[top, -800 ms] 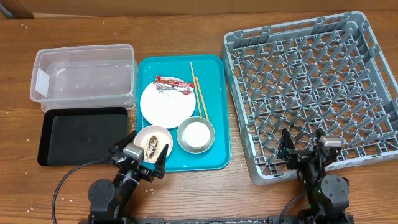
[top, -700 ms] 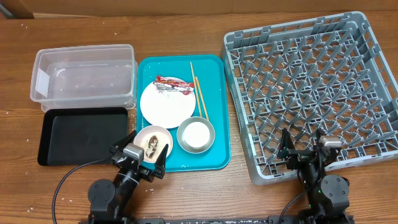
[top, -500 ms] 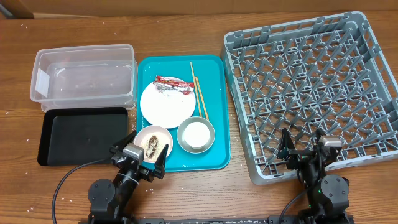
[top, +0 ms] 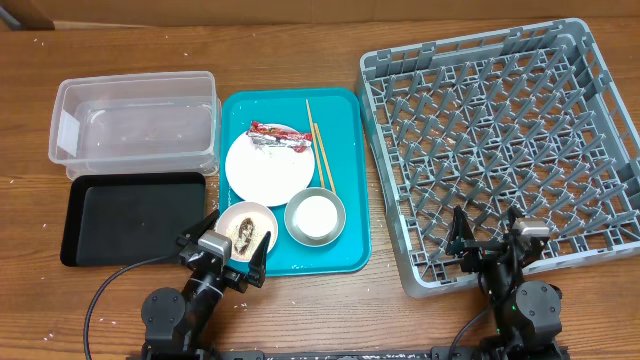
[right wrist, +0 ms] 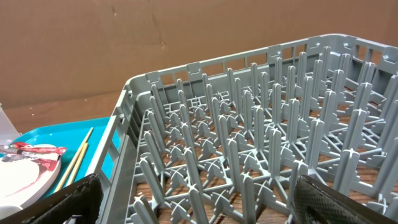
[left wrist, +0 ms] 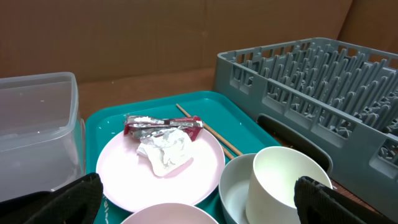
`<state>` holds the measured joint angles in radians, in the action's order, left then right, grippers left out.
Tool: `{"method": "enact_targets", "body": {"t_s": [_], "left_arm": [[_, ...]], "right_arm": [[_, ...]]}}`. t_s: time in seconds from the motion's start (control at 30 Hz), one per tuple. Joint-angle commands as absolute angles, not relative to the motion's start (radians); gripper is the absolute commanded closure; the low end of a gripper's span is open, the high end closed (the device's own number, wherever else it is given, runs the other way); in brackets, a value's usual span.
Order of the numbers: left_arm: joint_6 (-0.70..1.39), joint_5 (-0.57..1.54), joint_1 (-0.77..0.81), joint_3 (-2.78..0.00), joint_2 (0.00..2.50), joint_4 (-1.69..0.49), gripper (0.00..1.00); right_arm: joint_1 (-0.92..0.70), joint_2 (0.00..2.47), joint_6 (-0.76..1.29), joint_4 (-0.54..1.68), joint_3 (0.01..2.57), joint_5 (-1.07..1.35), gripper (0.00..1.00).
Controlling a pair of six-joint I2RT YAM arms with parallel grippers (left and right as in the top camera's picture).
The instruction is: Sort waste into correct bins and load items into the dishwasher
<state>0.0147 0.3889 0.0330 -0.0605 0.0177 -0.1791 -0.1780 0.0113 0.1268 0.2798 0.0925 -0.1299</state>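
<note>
The red-and-white wrapper with tissue (top: pixel 277 138) lies on the whitish plate (top: pixel 268 172) on the teal tray (top: pixel 350 200). Two chopsticks (top: pixel 320 145) lie beside it. The pink dish (top: pixel 246 226) holds brown scraps. The bowl (top: pixel 315 216) holds the white cup (left wrist: pixel 281 185). The clear tub (top: pixel 135 125) and black tray (top: pixel 135 218) are at the left. The grey rack (top: pixel 500 140) is at the right. My left gripper (top: pixel 226 253) is open just in front of the pink dish. My right gripper (top: pixel 490 240) is open at the rack's front edge.
The left wrist view shows the plate (left wrist: pixel 161 165), wrapper (left wrist: pixel 163 124), chopsticks (left wrist: pixel 208 130) and rack (left wrist: pixel 311 87). The right wrist view shows the rack (right wrist: pixel 249 143) filling the frame, with the teal tray (right wrist: pixel 62 143) at the left. A brown cardboard wall stands behind the table.
</note>
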Motion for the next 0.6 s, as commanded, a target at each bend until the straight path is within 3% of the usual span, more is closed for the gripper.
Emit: {"method": "enact_targets", "body": {"t_s": [0.0,0.43,0.57], "left_arm": [[0.003,0.385,0.038,-0.059,0.011,-0.182,0.0],[0.004,0.387,0.038,-0.059,0.011,-0.171,0.0],[0.04,0.456,0.038,-0.059,0.011,-0.156,0.0]], "right_arm": [[-0.178,0.003,0.127,0.274,0.086,-0.127,0.0],[-0.178,0.003,0.13,0.271,0.086,-0.125,0.0],[-0.178,0.003,0.131,0.282,0.086,0.002,0.0]]}}
